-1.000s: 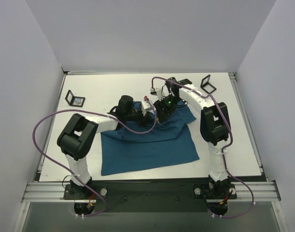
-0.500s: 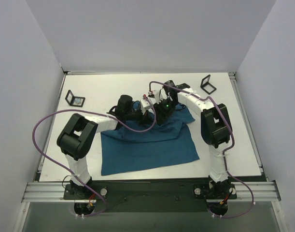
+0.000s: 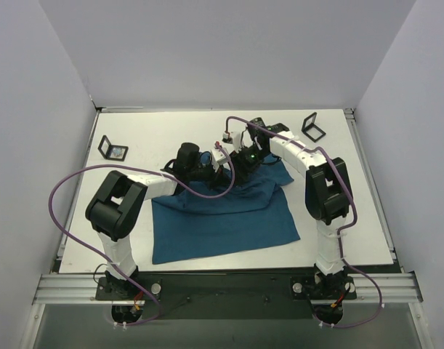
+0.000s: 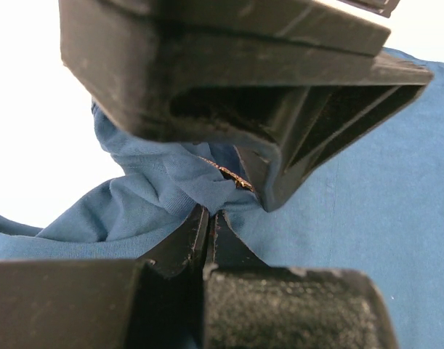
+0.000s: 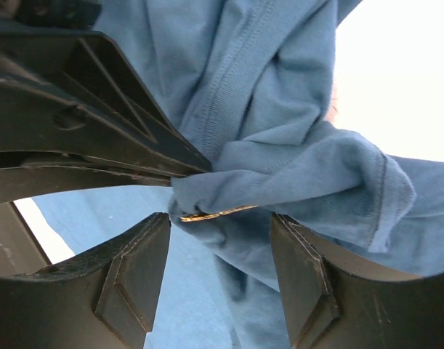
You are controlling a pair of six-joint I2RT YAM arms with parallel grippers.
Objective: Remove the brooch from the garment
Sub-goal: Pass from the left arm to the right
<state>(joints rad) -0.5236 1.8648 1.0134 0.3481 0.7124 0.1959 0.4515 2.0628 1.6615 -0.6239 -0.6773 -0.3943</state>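
My left tool [image 4: 208,219] pinches up a fold of the garment [image 4: 367,218]; my right tool [image 5: 218,251], spread, straddles the brooch [image 5: 214,214], not yet pulled off.

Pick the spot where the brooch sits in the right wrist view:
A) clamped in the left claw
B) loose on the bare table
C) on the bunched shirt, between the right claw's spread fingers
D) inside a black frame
C: the brooch shows as a thin gold sliver on a bunched fold of the shirt, in the gap between the spread fingers of the right claw.
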